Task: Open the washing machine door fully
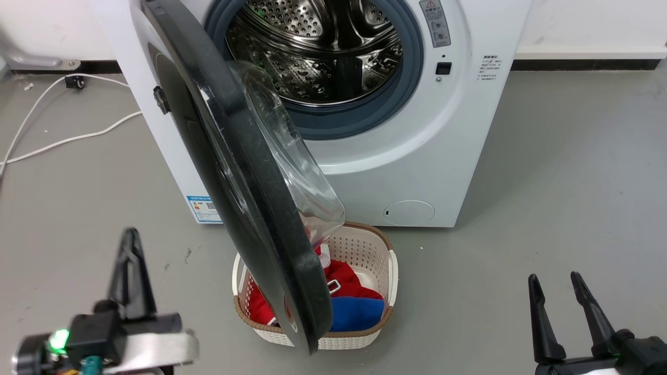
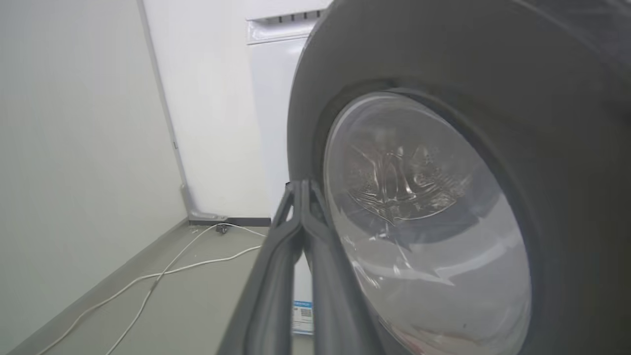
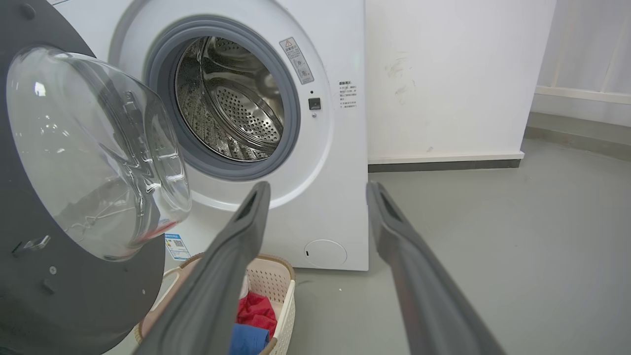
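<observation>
Closest to the lens, the left hand [image 2: 300, 188] has its two dark fingers pressed together to a single point, with nothing held between them. Just to the right of its tips in the left wrist view rises the outer face of the washing machine door [image 1: 245, 172], a wide black rim around clear glass. Whether the tips touch that rim I cannot tell. From the head view the hand sits low and to the left of the door, with bare grey floor [image 1: 521, 208] showing between them.

Over on the other side, the right hand [image 1: 556, 281] has its fingers spread well apart and holds nothing. Ahead of it and a little to its left stands the white washing machine [image 1: 417, 172]. The door is partly open, standing out from the left side of the machine's front and nearly edge-on in the head view. Its glass bowl [image 3: 93, 148] bulges toward the steel drum [image 1: 312, 47], which lies open inside a grey ring.

Forward of both hands and between them, a cream basket [image 1: 385, 260] sits on the floor just in front of the machine, under the door's lower edge. Red and blue cloth lies in it. A blue sticker [image 1: 203, 205] shows low on the machine's front, beyond the left hand. Farther out on that side a white cable [image 1: 68, 139] trails over the floor.
</observation>
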### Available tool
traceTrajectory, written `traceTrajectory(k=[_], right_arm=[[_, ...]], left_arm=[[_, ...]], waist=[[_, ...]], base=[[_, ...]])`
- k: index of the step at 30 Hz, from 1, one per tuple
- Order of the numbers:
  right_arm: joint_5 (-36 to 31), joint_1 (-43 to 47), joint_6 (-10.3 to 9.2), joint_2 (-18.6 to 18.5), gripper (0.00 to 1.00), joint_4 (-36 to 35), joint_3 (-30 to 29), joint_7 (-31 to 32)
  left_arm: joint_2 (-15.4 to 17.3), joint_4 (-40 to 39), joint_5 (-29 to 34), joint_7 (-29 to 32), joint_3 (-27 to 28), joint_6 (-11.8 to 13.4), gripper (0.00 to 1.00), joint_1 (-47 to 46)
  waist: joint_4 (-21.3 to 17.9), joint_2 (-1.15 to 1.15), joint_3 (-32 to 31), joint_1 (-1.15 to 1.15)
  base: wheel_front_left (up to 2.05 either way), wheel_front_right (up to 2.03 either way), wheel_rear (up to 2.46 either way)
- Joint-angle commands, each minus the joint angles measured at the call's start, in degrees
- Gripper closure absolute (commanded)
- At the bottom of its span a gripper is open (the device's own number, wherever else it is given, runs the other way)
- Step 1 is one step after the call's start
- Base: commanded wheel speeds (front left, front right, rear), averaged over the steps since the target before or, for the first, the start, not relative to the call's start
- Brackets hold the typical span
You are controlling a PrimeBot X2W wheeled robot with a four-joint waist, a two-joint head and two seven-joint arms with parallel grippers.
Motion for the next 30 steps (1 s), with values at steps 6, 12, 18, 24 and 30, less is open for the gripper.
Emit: traceTrajectory(k=[6,12,18,24,30], right_arm=[[0.1,0.8,-0.01,0.2,0.0,0.3,0.6,-0.1],[0.3,0.7,-0.01,0.2,0.0,0.5,0.8,-0.1],[0.3,0.8,-0.01,0.2,0.0,0.9,0.8,-0.1],[0.3,0.9,-0.01,0.2,0.0,1.2,0.9,-0.1],[0.3,0.6,-0.01,0.2,0.0,1.3,1.2,-0.1]], left_arm=[[2.4,-11.0,2.3,-0.1,0.0,0.5,1.0,-3.8],[3.9,-19.4,4.4,-0.1,-4.0,-0.4,1.0,-6.3],[4.5,-23.4,5.4,-0.1,-10.8,-2.5,1.0,-8.7],[4.2,-23.8,5.9,-0.1,-18.6,-4.8,1.0,-10.8],[3.3,-21.9,5.3,-0.1,-25.0,-6.2,1.0,-11.5]], waist=[[0.1,0.0,-0.3,0.0],[-0.3,0.0,-0.4,0.0],[-0.5,0.0,-0.7,0.0],[-0.6,0.0,-1.1,0.0],[-1.0,0.0,-1.1,0.0]], base=[[0.0,0.0,0.0],[0.0,0.0,0.0],[0.0,0.0,0.0],[0.0,0.0,0.0],[0.0,0.0,0.0]])
